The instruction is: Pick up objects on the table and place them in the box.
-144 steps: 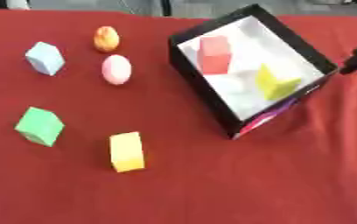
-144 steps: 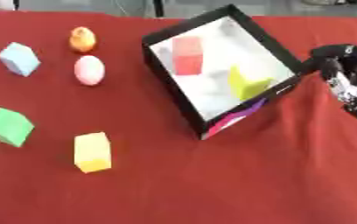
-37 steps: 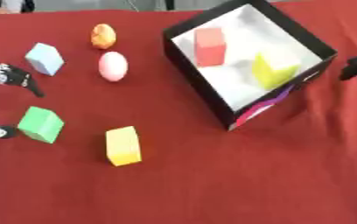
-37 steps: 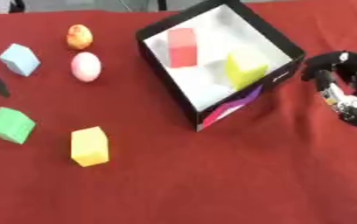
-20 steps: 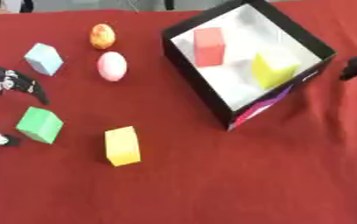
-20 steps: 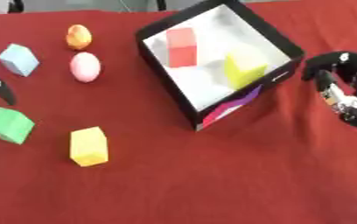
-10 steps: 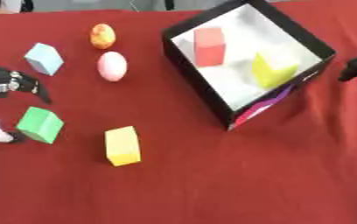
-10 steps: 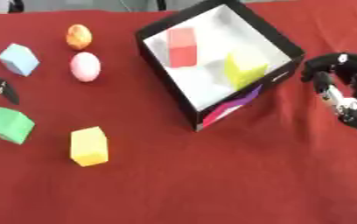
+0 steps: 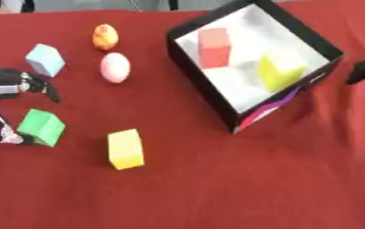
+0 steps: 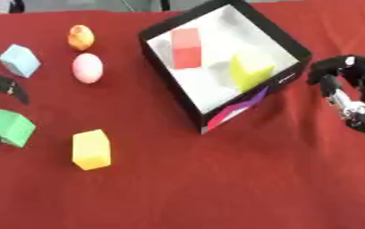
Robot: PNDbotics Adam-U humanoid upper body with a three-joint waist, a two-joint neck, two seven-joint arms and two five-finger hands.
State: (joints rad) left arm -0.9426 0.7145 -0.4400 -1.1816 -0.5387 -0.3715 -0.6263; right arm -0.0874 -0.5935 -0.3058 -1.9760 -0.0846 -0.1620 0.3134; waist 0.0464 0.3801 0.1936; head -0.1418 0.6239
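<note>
A black box (image 9: 219, 109) with a white inside lies tilted at the upper right; a red block (image 9: 214, 48) and a yellow block (image 9: 279, 71) sit in it. On the red cloth lie a light blue cube (image 9: 44, 59), an orange egg (image 9: 105, 36), a pink egg (image 9: 115, 67), a green cube (image 9: 41, 127) and a yellow block (image 9: 126, 148). My left hand (image 9: 4, 88) reaches in from the left edge, open, fingers above the green cube and thumb at the cube's left side. My right hand (image 10: 356, 96) hovers just right of the box, fingers loosely bent, holding nothing.
The red cloth (image 9: 240, 188) covers the whole table. The lower half, in front of the box and the yellow block, is bare cloth. Dark shapes show at the far edge.
My left hand has come in from the left edge and now straddles the green cube. The right hand stays beside the box, almost unmoved. No object has shifted.
</note>
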